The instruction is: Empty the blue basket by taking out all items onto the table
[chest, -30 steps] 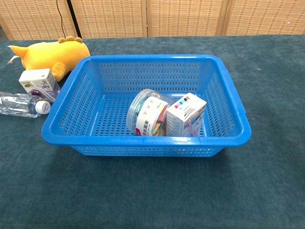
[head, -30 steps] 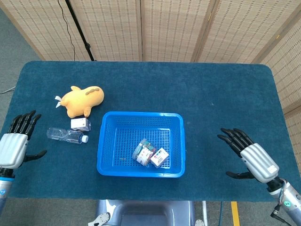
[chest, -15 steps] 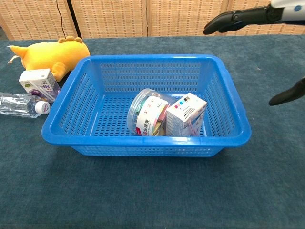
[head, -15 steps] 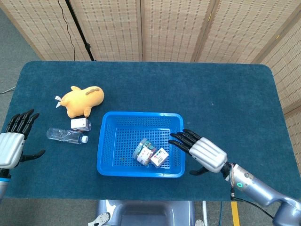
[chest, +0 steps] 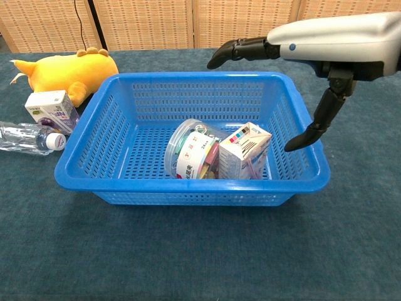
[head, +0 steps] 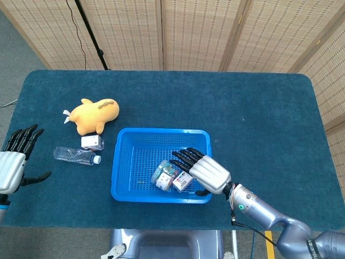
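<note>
The blue basket (head: pixel 125 162) (chest: pixel 100 135) stands near the table's front middle. A clear round tub (head: pixel 163 174) (chest: pixel 188 150) with a labelled band lies in it beside a small white carton (head: pixel 182 181) (chest: pixel 243 150). My right hand (head: pixel 204 171) (chest: pixel 313 47) hovers over the basket's right part, above the carton, fingers spread, holding nothing. At the far left edge, my left hand (head: pixel 12 164) is open above the table, away from the basket.
Left of the basket lie a yellow plush toy (head: pixel 96 114) (chest: pixel 66 72), a small milk carton (head: pixel 92 142) (chest: pixel 51 110) and a clear plastic bottle (head: pixel 75 155) (chest: pixel 25 138). Bare blue cloth covers the right and back of the table (head: pixel 259 113).
My right hand has swung left from the table's right side to above the basket's items. The tub and carton shifted slightly. The left hand has drifted a little left.
</note>
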Robot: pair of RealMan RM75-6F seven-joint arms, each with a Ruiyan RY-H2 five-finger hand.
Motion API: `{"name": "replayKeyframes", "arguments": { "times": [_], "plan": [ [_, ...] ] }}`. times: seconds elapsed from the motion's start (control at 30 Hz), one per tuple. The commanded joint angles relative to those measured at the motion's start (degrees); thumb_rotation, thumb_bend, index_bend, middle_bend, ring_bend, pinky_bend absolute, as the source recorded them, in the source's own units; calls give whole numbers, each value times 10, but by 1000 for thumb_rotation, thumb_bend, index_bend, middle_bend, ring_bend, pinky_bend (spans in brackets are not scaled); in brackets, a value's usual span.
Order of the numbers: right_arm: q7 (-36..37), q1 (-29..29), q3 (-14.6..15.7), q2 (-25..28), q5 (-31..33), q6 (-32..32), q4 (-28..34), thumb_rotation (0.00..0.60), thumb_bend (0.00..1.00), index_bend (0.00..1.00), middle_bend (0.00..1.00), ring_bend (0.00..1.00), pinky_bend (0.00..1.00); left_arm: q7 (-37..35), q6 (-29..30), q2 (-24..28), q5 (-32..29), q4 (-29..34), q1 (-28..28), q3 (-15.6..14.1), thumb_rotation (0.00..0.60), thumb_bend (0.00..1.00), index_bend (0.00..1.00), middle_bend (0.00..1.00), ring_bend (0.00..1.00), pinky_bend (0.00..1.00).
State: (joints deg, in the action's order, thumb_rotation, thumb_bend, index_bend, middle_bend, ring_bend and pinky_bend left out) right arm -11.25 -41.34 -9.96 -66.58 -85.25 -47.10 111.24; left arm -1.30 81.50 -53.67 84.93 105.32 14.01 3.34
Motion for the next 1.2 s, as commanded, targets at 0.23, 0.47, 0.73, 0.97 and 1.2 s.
{"name": "replayKeyframes", "arguments": {
  "times": [0.23,0.47,0.73,0.97,1.2],
  "plan": [
    [-98,-26,4,-56,93,5,-6,600,0,0,0,0,68,-14,-5,4,8,-3,-2,1,600,62,0,0,0,0],
    [-133,-31,23,-74,111,-4,-27,600,0,21,0,0,80,-24,-6,7,10,-5,-3,3,600,61,0,0,0,0],
    [-132,-30,38,-101,97,-21,-77,600,0,156,110,34,196,-24,-12,8,10,-5,-4,4,600,61,0,0,0,0],
    [-107,-28,45,-110,83,-25,-93,600,0,368,312,236,341,-24,-16,7,9,-5,-3,5,600,62,0,0,0,0],
    [-85,-28,48,-127,70,-31,-112,600,239,564,494,389,440,-23,-18,7,9,-5,-3,5,600,61,0,0,0,0]
  ]
}}
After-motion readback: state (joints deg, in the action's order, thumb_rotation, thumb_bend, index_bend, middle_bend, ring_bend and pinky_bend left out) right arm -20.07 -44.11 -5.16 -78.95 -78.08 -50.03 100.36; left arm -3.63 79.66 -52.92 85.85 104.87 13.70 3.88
